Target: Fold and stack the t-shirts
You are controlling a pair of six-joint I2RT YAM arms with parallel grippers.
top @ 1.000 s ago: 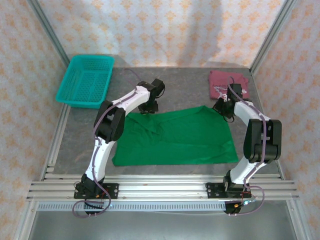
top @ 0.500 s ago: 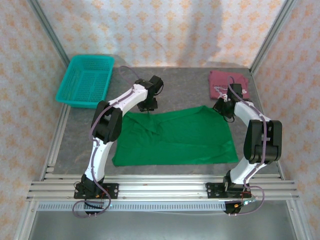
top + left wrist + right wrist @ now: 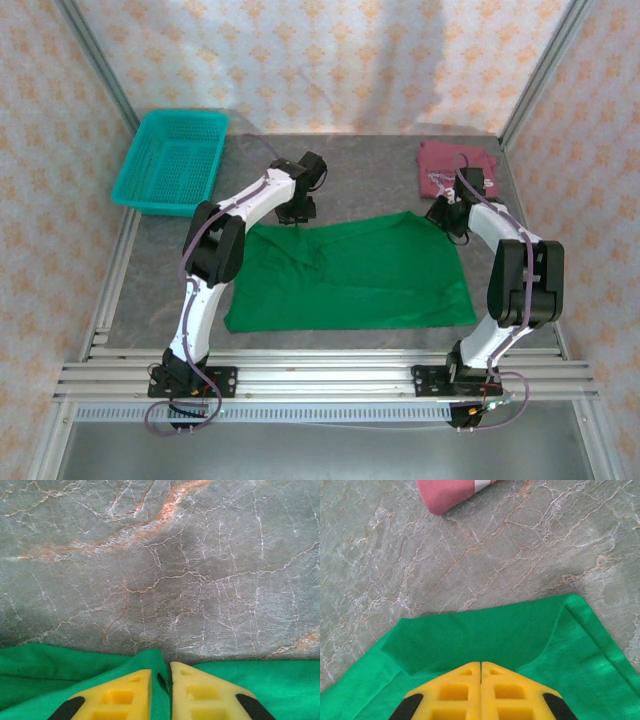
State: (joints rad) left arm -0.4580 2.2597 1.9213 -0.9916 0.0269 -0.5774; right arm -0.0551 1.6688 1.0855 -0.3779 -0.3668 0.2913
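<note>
Shirts: green tee (image 3: 360, 275) spread mid table (image 3: 350, 150) | maroon tee (image 3: 455, 165) folded, far R corner, white print too small to read | L jaws: nipped on green tee's far L edge | R jaws: clenched at its far R corner, grip on cloth unclear

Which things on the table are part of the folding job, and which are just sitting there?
Job: green t-shirt, spread mid-table; maroon t-shirt, folded, far right.
Lying about: teal mesh basket, far left.
</note>
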